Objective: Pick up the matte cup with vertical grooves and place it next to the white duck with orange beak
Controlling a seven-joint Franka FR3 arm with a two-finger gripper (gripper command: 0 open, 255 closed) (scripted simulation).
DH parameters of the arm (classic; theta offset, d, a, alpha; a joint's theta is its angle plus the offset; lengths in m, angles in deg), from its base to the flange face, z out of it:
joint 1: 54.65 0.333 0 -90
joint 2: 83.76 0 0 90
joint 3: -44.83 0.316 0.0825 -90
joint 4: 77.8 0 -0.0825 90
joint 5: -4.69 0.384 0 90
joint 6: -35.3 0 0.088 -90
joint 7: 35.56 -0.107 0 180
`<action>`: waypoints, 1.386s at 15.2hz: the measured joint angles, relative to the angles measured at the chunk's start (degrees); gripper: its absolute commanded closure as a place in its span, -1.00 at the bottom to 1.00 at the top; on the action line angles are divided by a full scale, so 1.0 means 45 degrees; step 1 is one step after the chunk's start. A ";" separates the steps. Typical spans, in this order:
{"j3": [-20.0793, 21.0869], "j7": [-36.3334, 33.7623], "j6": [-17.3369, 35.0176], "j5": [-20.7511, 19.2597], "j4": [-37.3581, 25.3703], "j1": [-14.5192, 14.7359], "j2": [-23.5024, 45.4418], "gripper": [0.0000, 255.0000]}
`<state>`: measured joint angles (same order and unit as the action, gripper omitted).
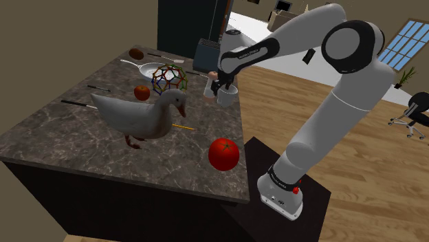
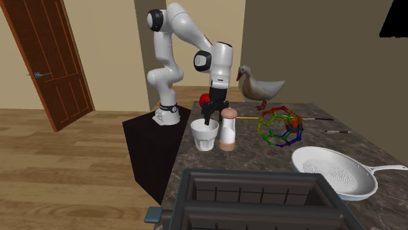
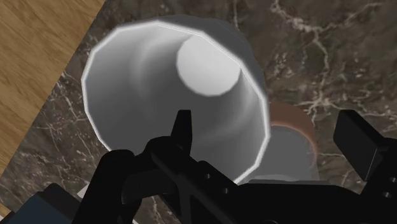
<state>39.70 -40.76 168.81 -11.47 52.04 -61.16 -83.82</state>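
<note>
I have the tool (image 2: 208, 120) spread wide astride the white cup's (image 2: 205, 136) rim, gripping nothing. The cup stands at the tabletop (image 2: 252, 160) edge, well apart from the duck (image 2: 265, 86). Grasp, carry and placement remain, I judge.

Wire ball (image 1: 168, 78), colander (image 2: 335, 171), perhaps a tomato (image 1: 224, 153)
</note>
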 measured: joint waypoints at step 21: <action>-0.0050 0.0023 0.0269 -0.0041 0.0065 -0.0052 0.0184 1.00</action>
<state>39.48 -40.65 170.02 -11.65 52.34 -61.40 -82.99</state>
